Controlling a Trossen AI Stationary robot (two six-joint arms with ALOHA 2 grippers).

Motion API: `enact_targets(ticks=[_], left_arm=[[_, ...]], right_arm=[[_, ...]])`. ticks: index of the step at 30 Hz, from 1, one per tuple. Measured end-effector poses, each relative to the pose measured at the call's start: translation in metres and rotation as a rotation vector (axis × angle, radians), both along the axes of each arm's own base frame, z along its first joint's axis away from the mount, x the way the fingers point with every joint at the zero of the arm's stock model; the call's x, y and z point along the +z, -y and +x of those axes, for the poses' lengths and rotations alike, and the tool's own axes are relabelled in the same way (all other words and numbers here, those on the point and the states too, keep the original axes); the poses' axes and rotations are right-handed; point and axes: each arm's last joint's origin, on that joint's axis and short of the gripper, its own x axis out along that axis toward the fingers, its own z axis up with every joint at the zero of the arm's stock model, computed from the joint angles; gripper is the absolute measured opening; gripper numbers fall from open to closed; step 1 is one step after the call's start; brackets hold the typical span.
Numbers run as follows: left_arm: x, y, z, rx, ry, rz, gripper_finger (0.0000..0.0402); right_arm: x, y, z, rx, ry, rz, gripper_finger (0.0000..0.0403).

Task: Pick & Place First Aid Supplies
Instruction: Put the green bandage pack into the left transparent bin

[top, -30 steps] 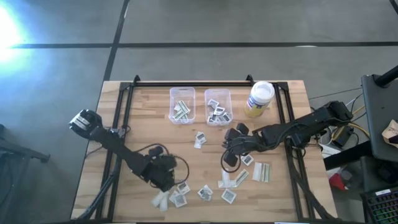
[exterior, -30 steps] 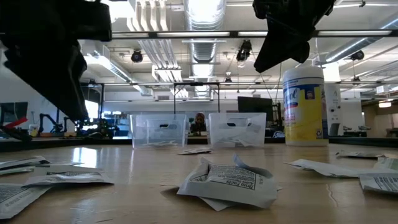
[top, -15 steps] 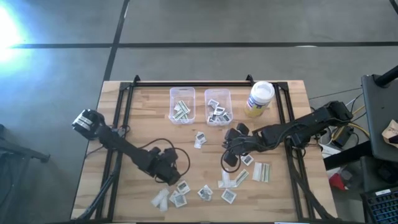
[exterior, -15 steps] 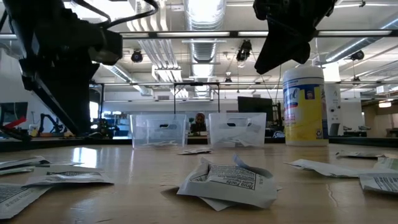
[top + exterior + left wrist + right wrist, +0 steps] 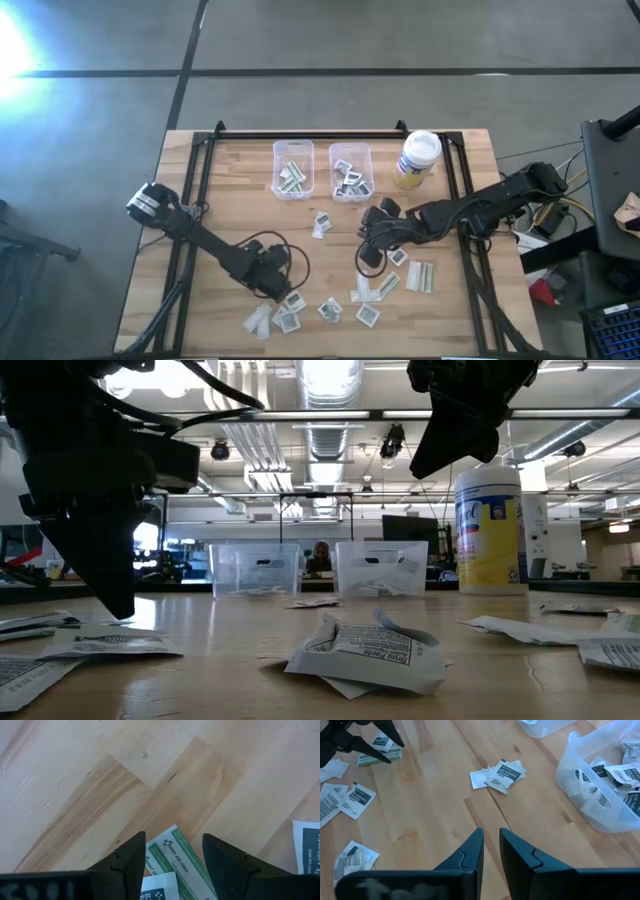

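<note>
Left gripper, fingers apart, straddles a green-striped packet lying on the table, poised to grip it, while the right gripper, nearly closed, hangs empty.

Wood table: scattered packets, two bins, jar.

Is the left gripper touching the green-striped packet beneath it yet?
Cannot tell. The left wrist view shows the left gripper open, fingers straddling the green-striped packet, but not whether they touch it. In the low view the packet is hidden.
</note>
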Motion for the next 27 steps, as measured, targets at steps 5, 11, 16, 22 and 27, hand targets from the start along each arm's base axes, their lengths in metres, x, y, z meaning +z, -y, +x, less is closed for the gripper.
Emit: enact_targets(ticks=[5,11,16,22,27], left_arm=[[-0.0015,-0.0017,-0.0023,-0.005,-0.031,0.020,0.0188],[-0.0065,-0.0041,-0.0015,-0.023,-0.070,0.035,0.0175],[-0.0065,-0.0041,-0.0011,-0.045,-0.073,0.033,0.0150],[-0.0067,-0.0042,-0.0011,-0.071,-0.079,0.039,0.0107],[-0.0070,-0.0050,-0.0010,-0.094,-0.087,0.049,0.0069]], right_arm=[[0.0000,0.0000,0.0000,0.000,0.000,0.000,0.0065],[0.0000,0.0000,0.0000,0.000,0.000,0.000,0.0072],[0.0001,0.0000,0.0001,0.000,0.001,0.000,0.0075],[-0.0002,0.0000,0.0000,0.000,0.001,0.000,0.0067],[-0.0005,0.0000,-0.0001,0.000,0.000,0.000,0.0059]])
